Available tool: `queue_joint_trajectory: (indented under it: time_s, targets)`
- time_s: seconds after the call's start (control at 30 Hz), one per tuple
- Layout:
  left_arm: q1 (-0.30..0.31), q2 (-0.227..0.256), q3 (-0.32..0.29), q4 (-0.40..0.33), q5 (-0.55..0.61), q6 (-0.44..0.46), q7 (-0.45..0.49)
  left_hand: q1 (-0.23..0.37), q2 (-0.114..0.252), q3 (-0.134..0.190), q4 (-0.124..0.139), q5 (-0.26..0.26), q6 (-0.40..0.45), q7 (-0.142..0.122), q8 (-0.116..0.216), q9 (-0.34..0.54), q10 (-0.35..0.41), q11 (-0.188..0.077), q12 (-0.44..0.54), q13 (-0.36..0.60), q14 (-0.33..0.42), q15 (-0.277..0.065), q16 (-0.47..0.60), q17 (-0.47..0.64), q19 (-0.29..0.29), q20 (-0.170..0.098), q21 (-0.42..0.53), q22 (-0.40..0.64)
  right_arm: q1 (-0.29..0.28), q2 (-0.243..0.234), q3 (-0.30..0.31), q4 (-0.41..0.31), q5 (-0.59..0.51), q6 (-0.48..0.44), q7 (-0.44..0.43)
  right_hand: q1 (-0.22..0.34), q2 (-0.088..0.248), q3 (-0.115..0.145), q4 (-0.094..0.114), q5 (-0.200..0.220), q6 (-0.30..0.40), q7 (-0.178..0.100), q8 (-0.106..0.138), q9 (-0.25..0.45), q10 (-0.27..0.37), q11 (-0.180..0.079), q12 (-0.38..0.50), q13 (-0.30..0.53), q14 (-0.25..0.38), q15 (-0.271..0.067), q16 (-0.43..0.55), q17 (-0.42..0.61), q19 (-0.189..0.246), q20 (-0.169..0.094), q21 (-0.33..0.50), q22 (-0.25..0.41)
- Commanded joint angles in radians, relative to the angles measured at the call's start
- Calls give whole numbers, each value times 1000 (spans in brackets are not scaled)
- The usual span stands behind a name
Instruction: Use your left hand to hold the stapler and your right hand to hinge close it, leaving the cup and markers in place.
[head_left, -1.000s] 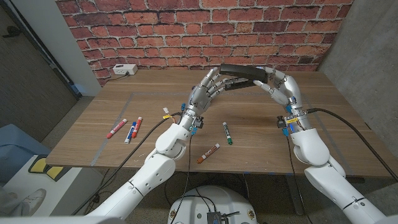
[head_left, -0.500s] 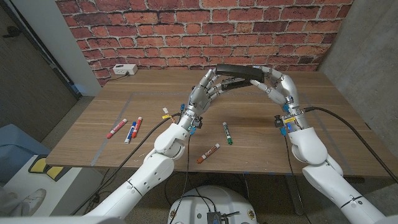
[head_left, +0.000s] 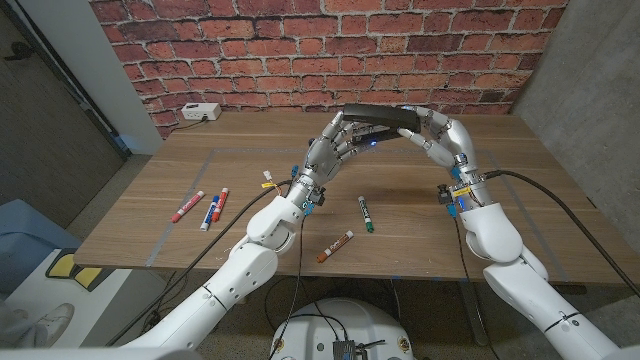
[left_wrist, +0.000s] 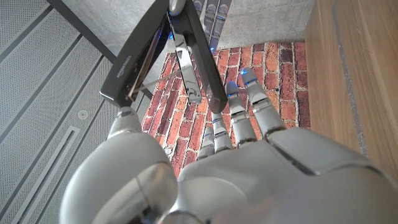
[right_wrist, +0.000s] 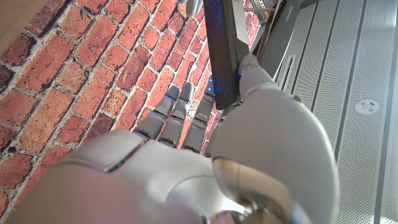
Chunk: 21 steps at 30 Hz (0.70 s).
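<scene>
A rigid, hinged black stapler (head_left: 378, 116) is gripped aloft by left hand (head_left: 328, 150) and right hand (head_left: 446, 139); firmest hold judged at its ends.

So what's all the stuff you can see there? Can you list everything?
stapler: one, black, held up above the table between both hands, still hinged open
markers on the left: three, two red and, one blue and white, lying on the table's left part
green marker: one, green and white, on the table near the middle
orange marker: one, orange and white, near the table's front edge
white box: one, at the table's far left by the brick wall
table: one, wooden
left hand: one, silver-grey, holds the stapler
right hand: one, silver-grey, grips the stapler's other end
</scene>
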Motion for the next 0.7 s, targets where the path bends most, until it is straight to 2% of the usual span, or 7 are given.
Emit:
queue_joint_trajectory:
  time_s: [0.03,0.37,0.7]
  targets:
    - [-9,7,1,10,-11,0,-40,-26,-42,-28,3,4,-3,-9,0,1,-2,-12,4,4,-16,5,-9,4,-13,6,-9,1,13,1,-7,17,15,-17,-7,52,66,17,18,8,12,-4,3,3,116,-102,5,225,2,-194,-3,2,-3,-3,10,5]
    - [-2,-2,0,15,-26,-4,-48,-60,-61,-50,16,12,-1,-18,0,2,-3,-15,5,6,-28,11,-15,6,-29,10,-19,2,13,-8,-6,25,19,-30,-11,51,67,16,18,8,13,-4,4,2,116,-102,3,225,3,-194,-2,2,-3,-3,10,5]
    - [-2,1,2,7,-25,3,-48,-93,-76,-71,30,20,0,-23,0,3,-6,-17,4,7,-43,22,-20,8,-38,11,-25,2,13,-22,-4,36,-27,-38,-26,49,65,14,20,9,9,-4,2,1,111,-102,-3,225,1,-193,-3,3,-2,-3,11,5]
